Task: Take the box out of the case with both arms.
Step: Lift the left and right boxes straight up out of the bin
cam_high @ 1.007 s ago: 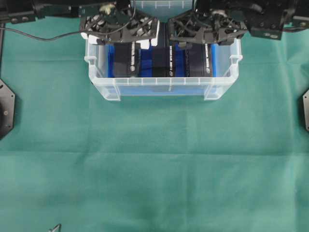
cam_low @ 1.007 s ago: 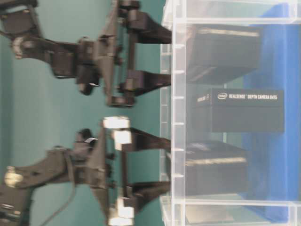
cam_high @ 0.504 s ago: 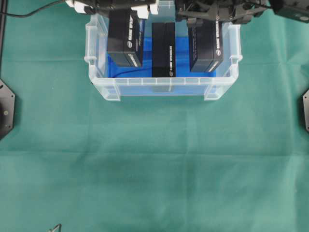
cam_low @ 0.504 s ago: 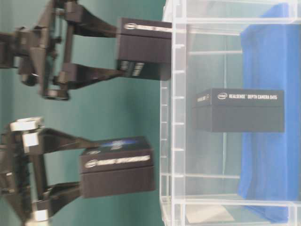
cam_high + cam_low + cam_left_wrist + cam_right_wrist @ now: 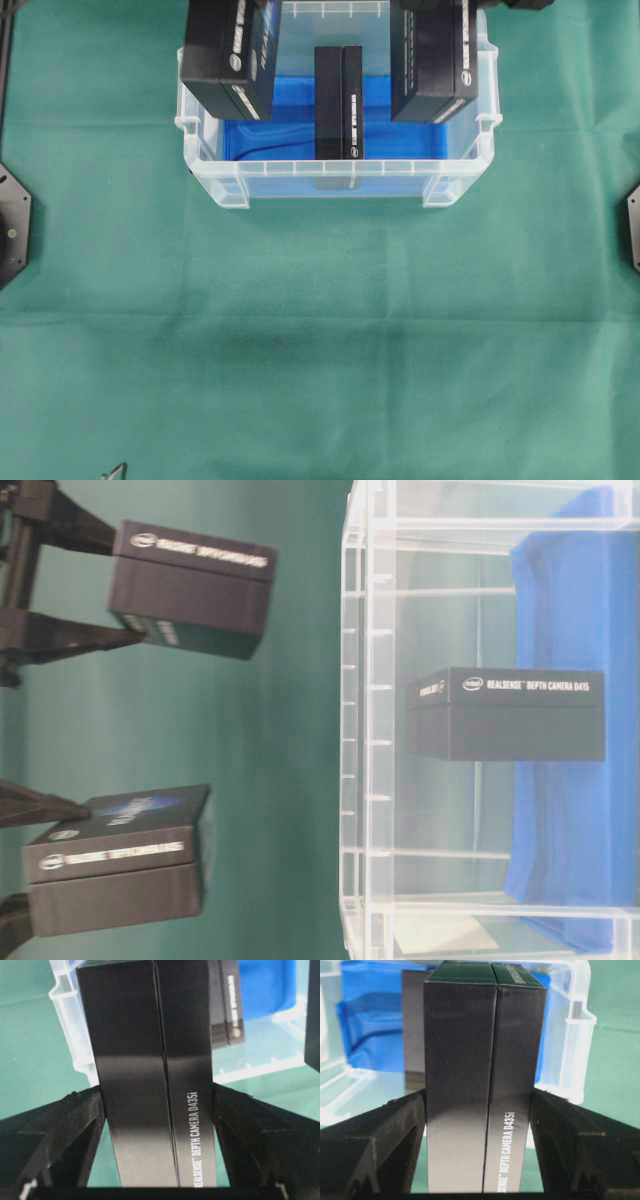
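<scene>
Boxes, two black rectangular cardboard ones, hang above the translucent clear plastic case (image 5: 340, 178): left gripper (image 5: 159, 1105) clamps one (image 5: 150, 1070), right gripper (image 5: 480, 1105) the other (image 5: 482, 1075) (a third black box (image 5: 339, 100) stands inside on blue liner (image 5: 385, 110)).

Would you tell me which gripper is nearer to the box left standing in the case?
Right, slightly: the right gripper hangs above and right of the standing box; the left gripper is higher up and farther left.

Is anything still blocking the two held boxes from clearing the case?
Nothing visible. The left box and right box hang above the rim of the case, each gripped by its own end effector. A third box stays on the blue liner.
</scene>
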Available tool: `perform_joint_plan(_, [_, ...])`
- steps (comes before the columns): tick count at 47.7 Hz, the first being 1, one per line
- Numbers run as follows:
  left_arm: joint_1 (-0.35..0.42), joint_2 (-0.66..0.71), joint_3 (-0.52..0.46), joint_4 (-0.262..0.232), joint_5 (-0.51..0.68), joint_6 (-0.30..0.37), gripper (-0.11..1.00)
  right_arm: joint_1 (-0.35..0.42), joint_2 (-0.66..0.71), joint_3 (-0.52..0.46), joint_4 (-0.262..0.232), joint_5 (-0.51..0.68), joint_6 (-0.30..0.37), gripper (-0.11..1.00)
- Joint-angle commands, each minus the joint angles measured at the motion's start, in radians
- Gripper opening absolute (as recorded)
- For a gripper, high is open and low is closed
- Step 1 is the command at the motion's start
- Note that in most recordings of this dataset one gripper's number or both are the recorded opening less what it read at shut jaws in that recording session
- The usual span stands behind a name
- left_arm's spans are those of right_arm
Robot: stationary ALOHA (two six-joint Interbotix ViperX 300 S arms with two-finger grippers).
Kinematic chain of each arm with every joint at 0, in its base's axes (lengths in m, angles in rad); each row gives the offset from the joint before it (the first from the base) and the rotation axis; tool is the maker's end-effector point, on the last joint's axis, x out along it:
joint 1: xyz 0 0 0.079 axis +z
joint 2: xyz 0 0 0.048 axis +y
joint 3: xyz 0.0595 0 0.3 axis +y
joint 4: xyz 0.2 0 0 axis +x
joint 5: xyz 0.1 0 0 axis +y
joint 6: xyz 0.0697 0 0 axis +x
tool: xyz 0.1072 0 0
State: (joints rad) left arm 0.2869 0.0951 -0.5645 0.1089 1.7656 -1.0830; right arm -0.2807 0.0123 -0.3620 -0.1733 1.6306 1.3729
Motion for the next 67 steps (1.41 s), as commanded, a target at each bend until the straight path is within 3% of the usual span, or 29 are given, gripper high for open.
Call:
perform_joint_plan(1, [-0.002,-0.012,-0.064,0.003,0.029,0.009,0.63,0.009,-0.025,-0.074,-0.005,0.012,0.002,0.65])
perform_joint_plan(20, [-0.009,0.057,-0.227,0.006,0.118,0.048,0.63,0.023,0.049,-0.241,-0.008,0.13,-0.035,0.65])
perform_joint_plan(67, [-0.011,0.038,-0.187,0.011,0.117,0.057,0.63,0.035,0.061,-0.258,-0.02,0.161,-0.034,0.65])
